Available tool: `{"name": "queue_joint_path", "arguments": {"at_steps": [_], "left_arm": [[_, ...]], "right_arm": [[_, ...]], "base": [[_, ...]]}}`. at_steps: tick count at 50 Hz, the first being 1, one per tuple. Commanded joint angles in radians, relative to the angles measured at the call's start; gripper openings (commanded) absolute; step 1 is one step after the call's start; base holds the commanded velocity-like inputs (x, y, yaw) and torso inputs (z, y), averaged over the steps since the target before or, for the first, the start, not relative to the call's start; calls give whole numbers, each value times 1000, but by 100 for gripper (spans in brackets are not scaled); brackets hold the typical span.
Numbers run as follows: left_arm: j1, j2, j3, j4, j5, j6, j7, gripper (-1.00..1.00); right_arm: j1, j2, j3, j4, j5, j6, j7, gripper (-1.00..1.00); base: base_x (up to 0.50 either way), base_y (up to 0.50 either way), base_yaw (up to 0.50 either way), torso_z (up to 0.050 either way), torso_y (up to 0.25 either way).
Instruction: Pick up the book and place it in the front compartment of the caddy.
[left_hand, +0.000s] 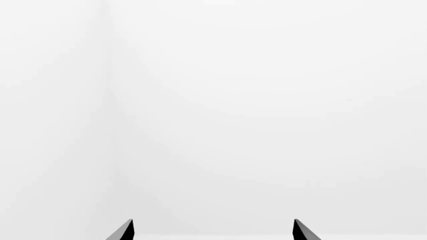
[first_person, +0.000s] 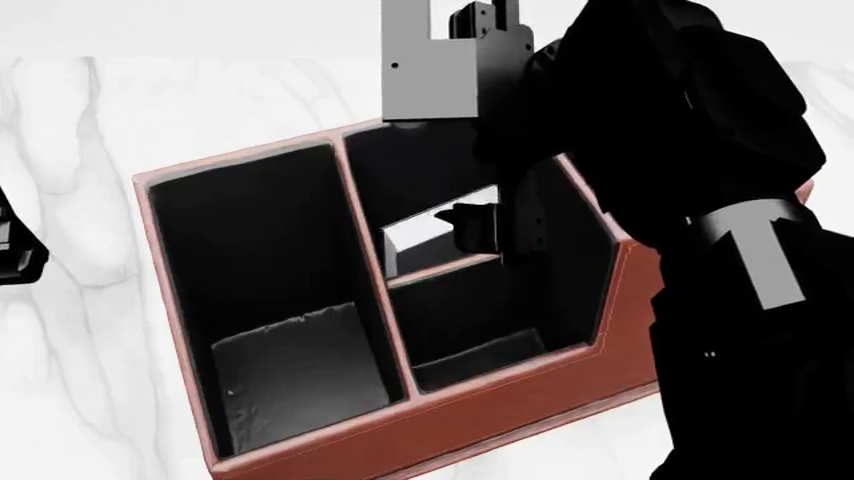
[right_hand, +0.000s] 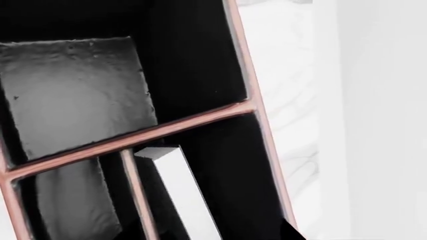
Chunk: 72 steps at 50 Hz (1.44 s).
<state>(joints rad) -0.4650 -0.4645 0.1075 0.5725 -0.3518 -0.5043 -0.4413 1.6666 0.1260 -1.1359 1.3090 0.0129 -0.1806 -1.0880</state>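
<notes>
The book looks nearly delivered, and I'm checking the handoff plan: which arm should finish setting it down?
Right. The right gripper reaches down into the caddy with the book at its fingers. The left gripper faces only blank white, away from the caddy.

Right arm (first_person: 667, 170) fills rear cell — long cell (first_person: 267, 300) open.

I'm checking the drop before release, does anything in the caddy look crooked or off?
The book looks tilted: its white page edge slants inside the caddy, near the thin divider, under the right pincer. Nothing looks spilled or damaged.
</notes>
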Motion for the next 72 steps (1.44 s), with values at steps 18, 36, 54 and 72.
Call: {"name": "queue_joint_path", "arguments": {"at_steps": [18, 36, 54, 72], "left_arm": [[7, 11, -19, 5, 14, 21, 25, 100], [-2, 6, -18, 5, 11, 18, 24, 100], [6, 7, -10, 1, 15, 30, 22, 100], [-1, 3, -8, 3, 11, 26, 19, 100]], "right_arm": [[30, -20, 26, 0, -13, -27, 9, 100], [80, -9, 68, 0, -8, -48, 154, 100], [120, 20, 129, 0, -12, -79, 330, 100], [139, 44, 187, 0, -5, -131, 517, 100]], "base": [[0, 0, 0, 0, 0], [0, 0, 0, 0, 0], [0, 0, 0, 0, 0], [0, 0, 0, 0, 0]]}}
